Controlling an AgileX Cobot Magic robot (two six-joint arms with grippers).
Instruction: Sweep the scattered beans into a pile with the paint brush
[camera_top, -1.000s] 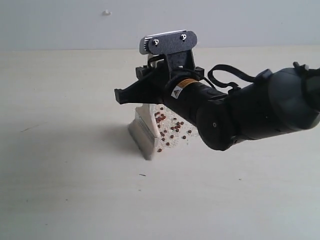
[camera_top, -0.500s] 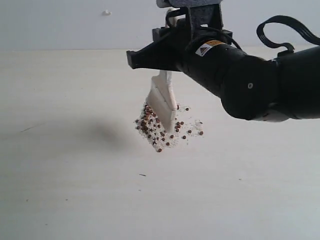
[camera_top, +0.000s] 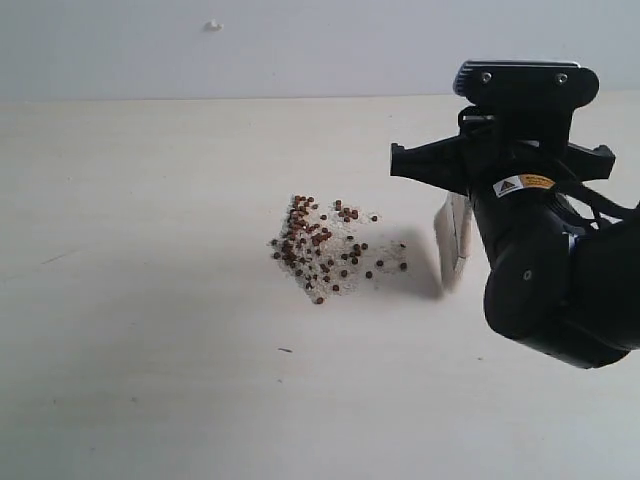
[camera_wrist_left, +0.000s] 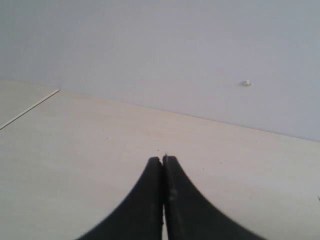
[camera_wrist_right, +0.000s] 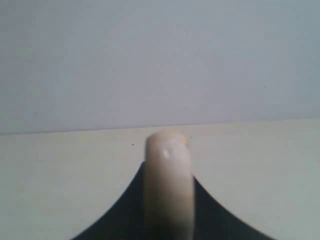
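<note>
1. At the centre of the exterior view, the beans (camera_top: 318, 250) lie on the table (camera_top: 150, 300) in a loose patch. It is dense at its left edge and thins to stragglers on the right, mixed with white crumbs (camera_top: 340, 278).
2. Right of the patch and clear of it, the brush (camera_top: 455, 245) hangs edge-on with its bristles down. You cannot tell whether they touch the table.
3. A second ago the brush stood on the left of the beans, and half a second ago it was lifted over them. Now it is on the right.
4. That suggests the left side is pushed in and a stroke from the right comes next, to gather the stragglers. The pile is only partly made.
5. The right gripper (camera_top: 470, 190) is clamped on the brush. The right wrist view confirms this, with the pale handle (camera_wrist_right: 168, 185) between the dark fingers, but it shows no beans.
6. The left gripper (camera_wrist_left: 163, 200) appears only in its own wrist view. Its fingers are pressed together on nothing, above bare table and facing the wall (camera_wrist_left: 150, 50).
</note>
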